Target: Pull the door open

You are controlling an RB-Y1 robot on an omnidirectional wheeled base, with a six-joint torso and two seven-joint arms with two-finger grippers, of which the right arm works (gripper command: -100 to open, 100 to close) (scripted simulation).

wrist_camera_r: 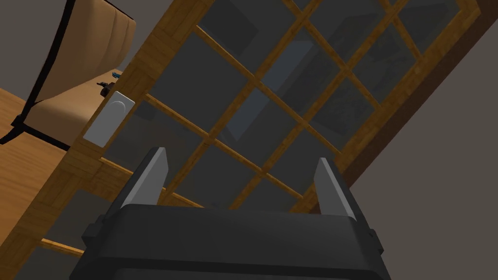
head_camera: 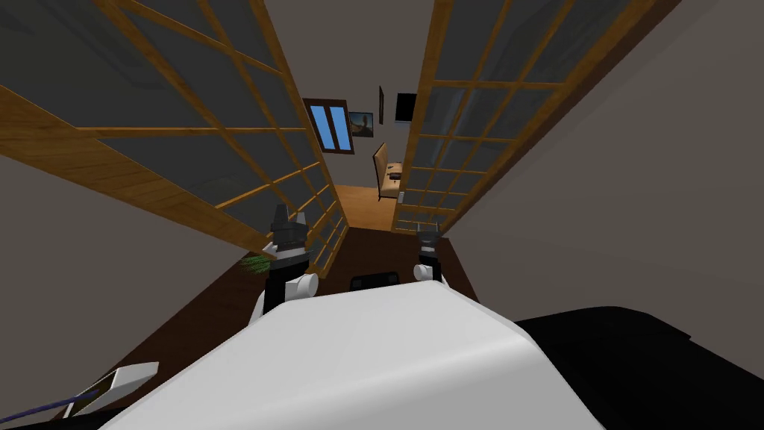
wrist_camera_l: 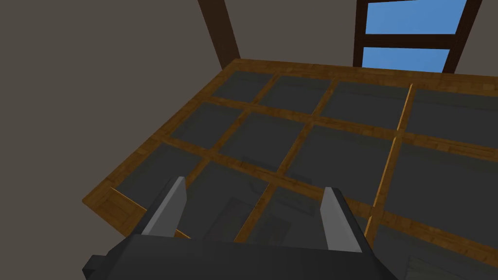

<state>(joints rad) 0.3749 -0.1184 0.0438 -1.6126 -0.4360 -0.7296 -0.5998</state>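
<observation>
**Status.** The right gripper [wrist_camera_r: 240,154] is empty, with its fingers spread wide. It is aimed at the glazed panes of the right door leaf [wrist_camera_r: 253,87]. The grey plate [wrist_camera_r: 108,119] on that leaf's free-edge stile is the reference point for all positions below. The right gripper is near the plate, offset toward the middle of the leaf, and does not touch the leaf. The left gripper [wrist_camera_l: 255,183] is also spread and empty. It faces the left door leaf [wrist_camera_l: 311,121], across the gap from the plate.

**Hazards.**
1. Missed grasp. The plate appears flat, and these views do not confirm whether it carries a graspable lever. Fingers closing on it may slip off.
2. Glass contact. An advance off-line from the plate puts the thin fingers against a pane or a wooden bar.
3. Swing interference. A pull brings the plate edge toward the robot, and the right forearm probably stands in that arc.

**Clearances.**
- Just past the plate, the two leaves stand apart.
- Beyond the plate, through that gap, are a lighter wooden floor [head_camera: 365,207] and a tan chair [wrist_camera_r: 82,58].
- At the leaf's far edge from the plate, the frame borders a grey wall [head_camera: 634,187], which leaves little room there.
- On the robot's side of the plate is dark floor [head_camera: 377,250], which gives room to retreat.
</observation>
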